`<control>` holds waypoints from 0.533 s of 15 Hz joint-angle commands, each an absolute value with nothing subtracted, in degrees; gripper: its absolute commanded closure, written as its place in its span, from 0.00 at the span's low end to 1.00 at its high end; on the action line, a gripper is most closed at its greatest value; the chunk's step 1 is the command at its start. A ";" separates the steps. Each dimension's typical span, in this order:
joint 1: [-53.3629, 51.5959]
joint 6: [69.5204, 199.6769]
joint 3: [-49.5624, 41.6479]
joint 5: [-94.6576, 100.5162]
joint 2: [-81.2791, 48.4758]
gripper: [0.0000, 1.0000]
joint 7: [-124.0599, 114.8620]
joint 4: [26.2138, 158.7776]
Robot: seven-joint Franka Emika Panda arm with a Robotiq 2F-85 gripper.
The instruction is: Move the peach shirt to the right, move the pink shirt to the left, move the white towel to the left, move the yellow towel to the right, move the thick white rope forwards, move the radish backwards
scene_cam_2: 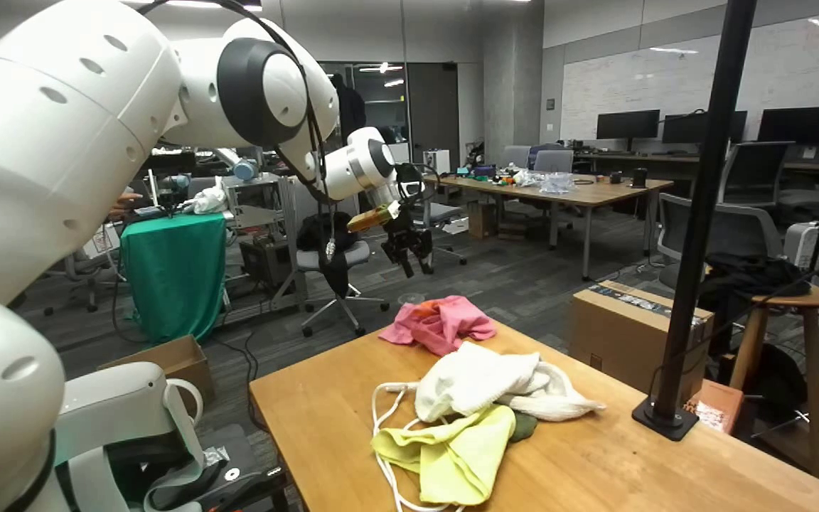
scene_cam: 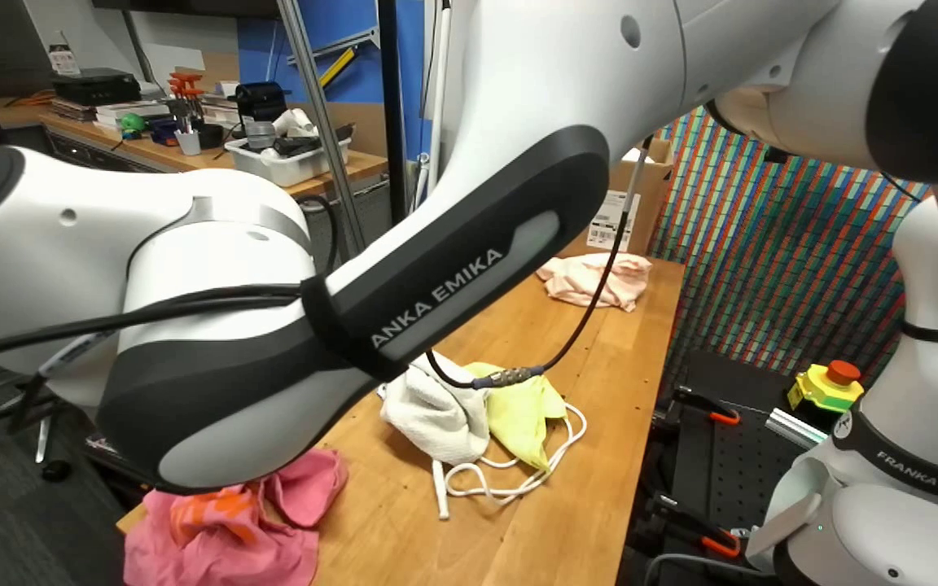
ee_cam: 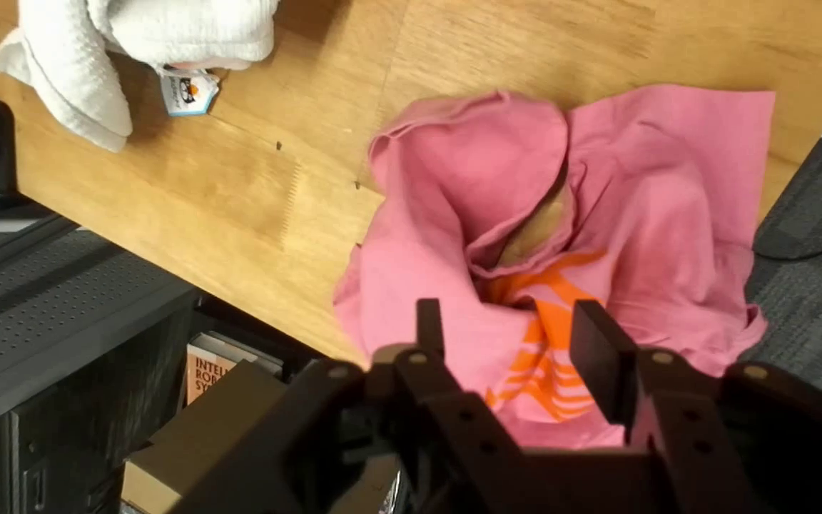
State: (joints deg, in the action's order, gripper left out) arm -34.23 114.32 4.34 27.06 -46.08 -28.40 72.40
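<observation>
Wrist view has the tool (ee_cam: 508,318) with its jaws apart, gripping nothing, above the pink shirt (ee_cam: 625,239), which lies crumpled at the end of the desk (ee_cam: 454,43). My main worry is the rim: one side of that cloth seems to lie over it, so an outward nudge could let its own weight pull it to the floor (ee_cam: 810,314). If I come down like this, a tip could hook the loose loop of fabric and drag the lot. The white towel (scene_cam_2: 477,377) and the yellow towel (scene_cam_2: 456,455) touch, and the thick white rope (scene_cam: 441,488) looks partly tucked under them, so a deep pinch on one may bring its neighbours along. The peach shirt (scene_cam: 579,278) sits well apart, near the cardboard box (scene_cam: 655,203); I can't find the radish. For direction, the pink shirt is a heap without a clear long axis, its flat flap pointing to the upper right from the wrist. In an exterior view the white towel runs side to side, its tapered tail toward the foot of the black pole (scene_cam_2: 708,178); the thick white rope just loops.
</observation>
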 commanded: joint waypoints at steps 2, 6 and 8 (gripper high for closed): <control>-33.49 109.03 4.28 25.68 -45.71 0.08 -26.51 71.35; -29.97 109.48 4.13 25.13 -42.50 0.00 -26.72 77.53; -27.13 110.75 4.28 24.18 -40.94 0.00 -26.60 80.88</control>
State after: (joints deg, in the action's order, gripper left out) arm -30.54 109.21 4.20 26.03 -45.07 -27.85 74.70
